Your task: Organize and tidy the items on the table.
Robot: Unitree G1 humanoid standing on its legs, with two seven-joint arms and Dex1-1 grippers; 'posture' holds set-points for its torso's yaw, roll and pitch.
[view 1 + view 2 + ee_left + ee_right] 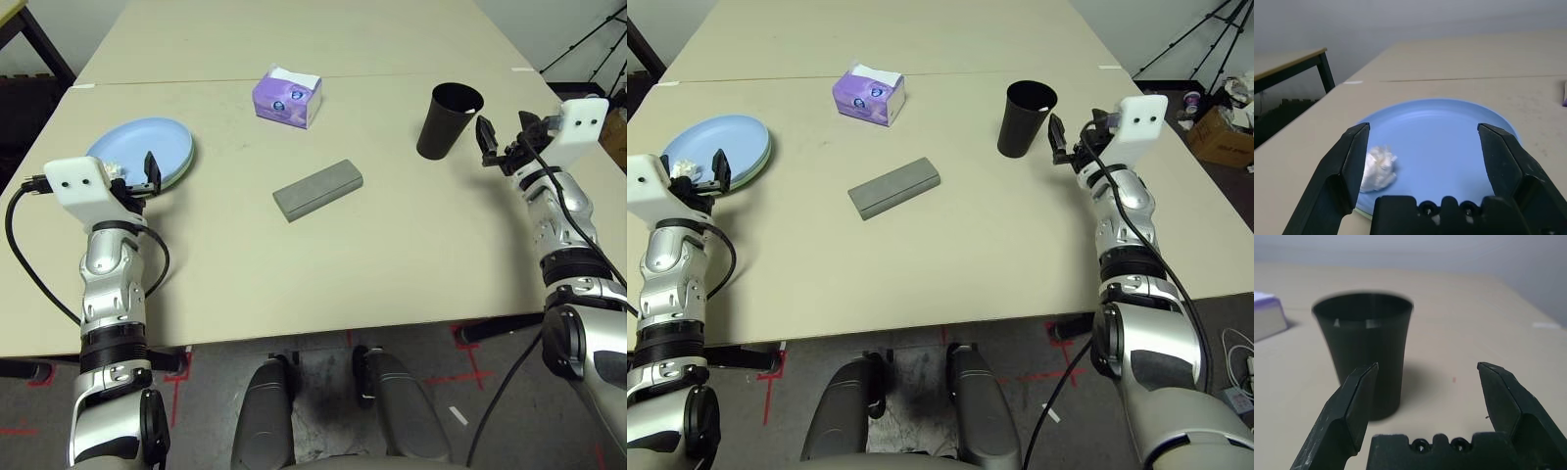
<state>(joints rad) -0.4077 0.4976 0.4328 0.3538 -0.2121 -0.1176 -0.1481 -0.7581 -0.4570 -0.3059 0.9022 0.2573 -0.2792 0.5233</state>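
Observation:
A light blue plate [147,145] lies on a light green plate [761,166] at the table's [392,264] left side. A small crumpled white tissue [1378,167] rests on the blue plate's near edge. My left gripper [137,178] hovers open just in front of that edge, the tissue close to one finger. The grey glasses case [317,189] lies mid-table. At the right stands the black cup [449,119], upright. My right gripper [500,142] is open just to its right, not touching it. Sunglasses and pens are out of view.
A purple tissue box [287,95] stands behind the glasses case, toward the far middle. A seam [392,76] crosses the tabletop behind the box and cup. A cardboard box [1221,137] sits on the floor beyond the table's right edge.

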